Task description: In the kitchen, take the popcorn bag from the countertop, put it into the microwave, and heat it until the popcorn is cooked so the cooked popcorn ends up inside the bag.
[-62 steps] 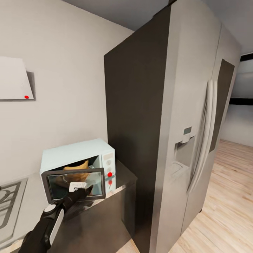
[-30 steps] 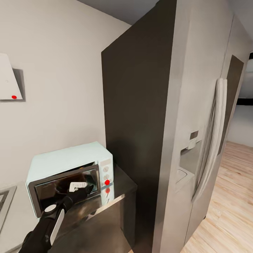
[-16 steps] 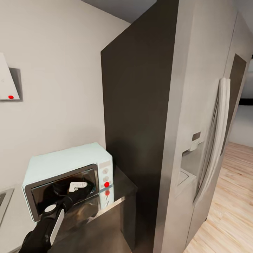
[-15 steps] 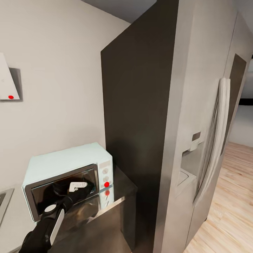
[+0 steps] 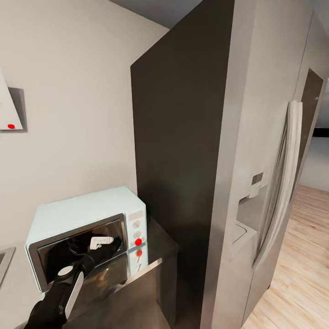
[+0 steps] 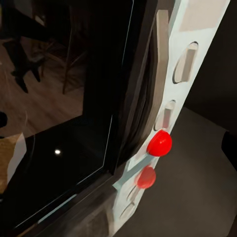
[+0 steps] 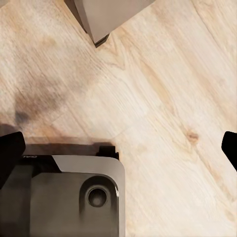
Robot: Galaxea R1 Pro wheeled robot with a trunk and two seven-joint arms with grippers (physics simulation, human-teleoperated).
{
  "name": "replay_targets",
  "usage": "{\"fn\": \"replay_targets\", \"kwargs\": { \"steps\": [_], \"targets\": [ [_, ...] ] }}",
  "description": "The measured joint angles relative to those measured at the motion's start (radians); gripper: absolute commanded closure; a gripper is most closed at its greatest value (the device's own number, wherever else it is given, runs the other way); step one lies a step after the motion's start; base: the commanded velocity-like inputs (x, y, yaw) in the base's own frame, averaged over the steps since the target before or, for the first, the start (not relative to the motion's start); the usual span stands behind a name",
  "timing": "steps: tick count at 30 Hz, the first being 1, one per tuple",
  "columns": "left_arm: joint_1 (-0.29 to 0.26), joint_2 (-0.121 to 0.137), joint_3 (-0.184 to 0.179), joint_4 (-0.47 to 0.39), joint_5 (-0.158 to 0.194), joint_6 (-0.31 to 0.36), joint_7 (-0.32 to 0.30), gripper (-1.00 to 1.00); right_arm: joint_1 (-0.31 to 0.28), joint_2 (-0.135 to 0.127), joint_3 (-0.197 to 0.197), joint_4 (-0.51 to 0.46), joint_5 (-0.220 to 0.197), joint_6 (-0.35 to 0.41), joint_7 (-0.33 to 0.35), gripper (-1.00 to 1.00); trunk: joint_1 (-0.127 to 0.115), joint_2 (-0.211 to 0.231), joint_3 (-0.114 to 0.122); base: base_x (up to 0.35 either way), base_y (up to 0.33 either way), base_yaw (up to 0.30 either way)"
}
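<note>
The mint-blue microwave (image 5: 82, 214) stands on the steel countertop (image 5: 161, 241) against the wall. Its dark glass door (image 5: 77, 253) looks shut. My left gripper (image 5: 109, 246) is open, with its fingertips at the door's right part, close to the control panel. In the left wrist view the door glass (image 6: 64, 98) sits beside two knobs and a red dot (image 6: 159, 143). The popcorn bag shows in part through the door glass. My right gripper (image 7: 120, 150) hangs open over the wooden floor (image 7: 163, 89), holding nothing.
A tall steel fridge (image 5: 228, 160) with a dark side panel stands right next to the microwave, and its long handles (image 5: 285, 183) face the room. The white hood (image 5: 9, 107) hangs on the wall at the far left. My grey base (image 7: 64, 197) is below the right gripper.
The microwave door swung from half open to shut with my left gripper pressing on it, and the bag went out of sight behind it in the head view. The head view also shifted.
</note>
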Motion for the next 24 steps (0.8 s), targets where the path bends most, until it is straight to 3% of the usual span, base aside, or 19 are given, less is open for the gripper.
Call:
{"fn": "replay_targets", "kwargs": {
  "steps": [24],
  "targets": [
    [0.000,0.000,0.003,0.006,0.000,-0.002,0.000,-1.00,0.000,0.000,0.000,0.000,0.000,-0.001,0.000,-1.00,0.001,0.000,0.000,-0.314,0.000,0.000]
  ]
}}
